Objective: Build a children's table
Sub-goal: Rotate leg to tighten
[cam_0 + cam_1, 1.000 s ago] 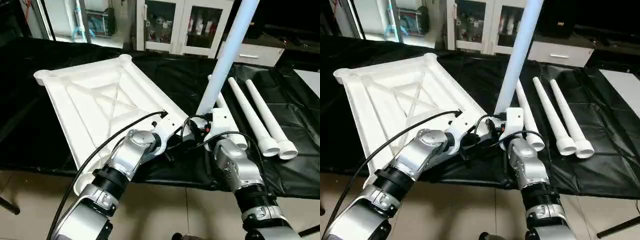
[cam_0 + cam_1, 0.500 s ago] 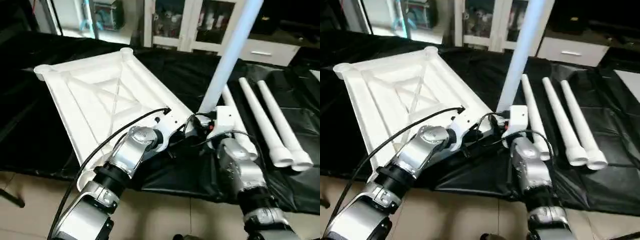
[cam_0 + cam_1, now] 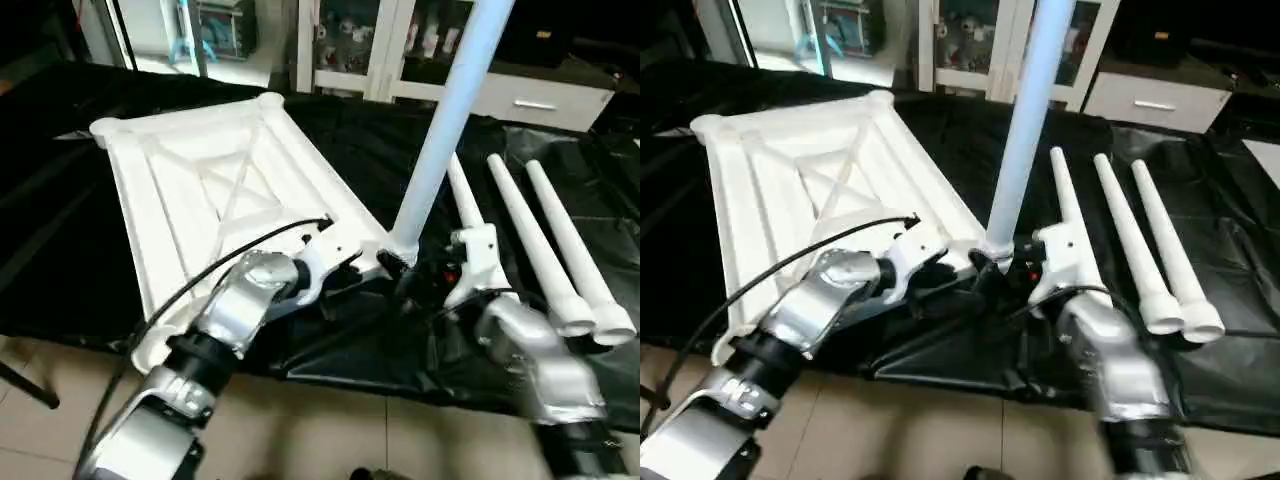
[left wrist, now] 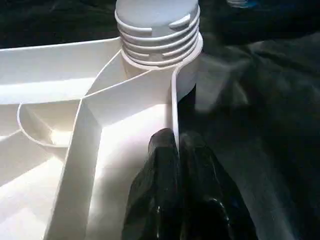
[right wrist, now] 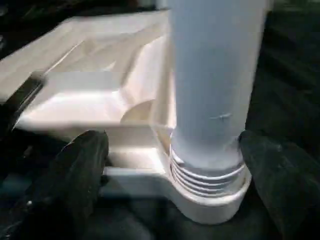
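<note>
The upright leg [image 3: 445,120] blocks the tabletop's [image 3: 200,190] near corner. Three legs [image 3: 530,240] crowd the worktop [image 3: 360,140] to the right; black cloth beyond the tabletop lies open.

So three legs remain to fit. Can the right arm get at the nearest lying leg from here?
Probably yes: the right gripper stands open beside the upright leg, and the nearest lying leg lies unobstructed just beyond.

Right claw [image 5: 170,165] has let go of leg [image 3: 440,130].
</note>
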